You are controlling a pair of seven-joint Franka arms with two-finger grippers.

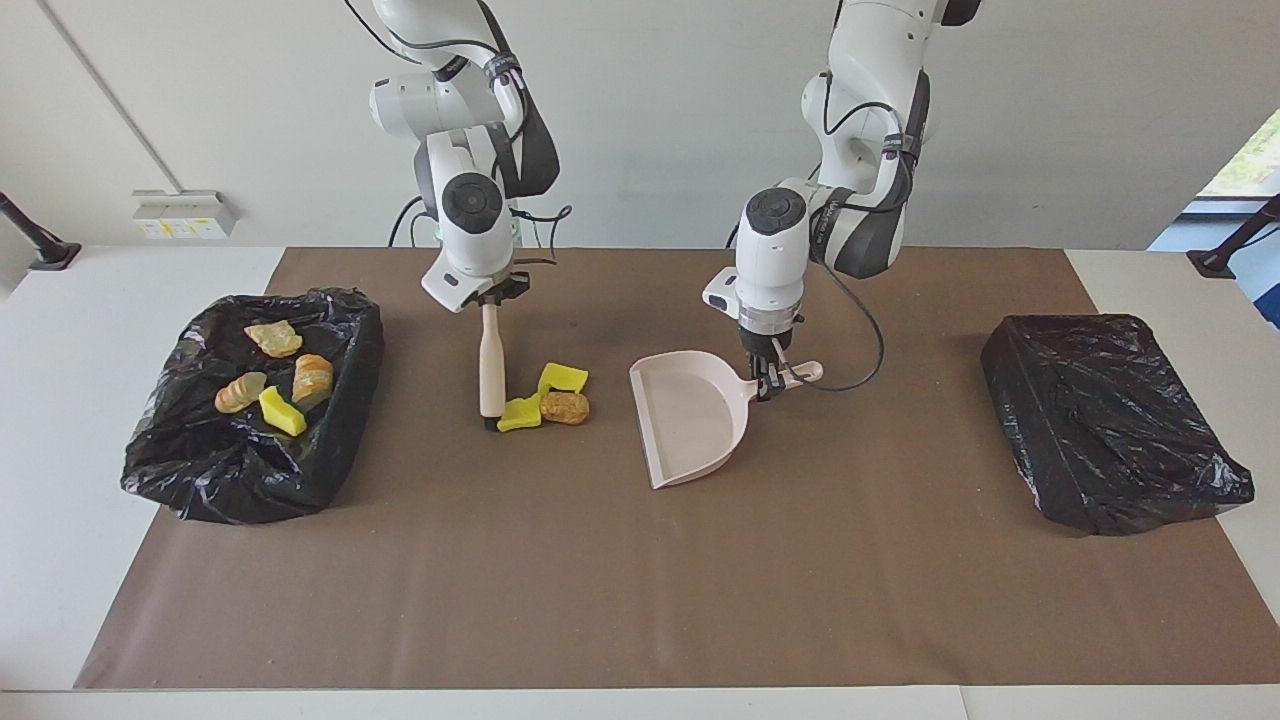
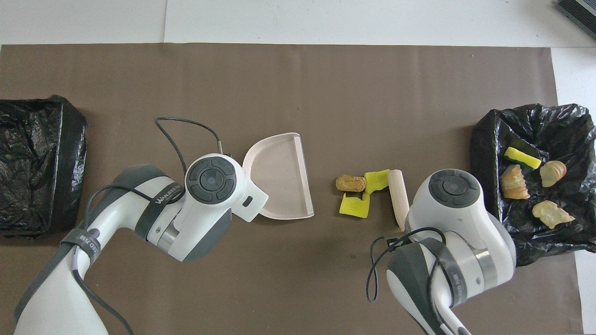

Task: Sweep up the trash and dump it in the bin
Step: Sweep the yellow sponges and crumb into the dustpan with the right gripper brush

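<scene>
While brush (image 1: 491, 365) touches trash (image 1: 545, 398), dustpan (image 1: 690, 425) rests.

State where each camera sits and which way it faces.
Facing view: high across the table, looking at both robots; arms show in part, right gripper on the brush, left gripper on the dustpan.
Overhead view: above the robots' end, looking steeply down; wrists and forearms show.
Shared: brush, dustpan, loose trash, both bins.
</scene>
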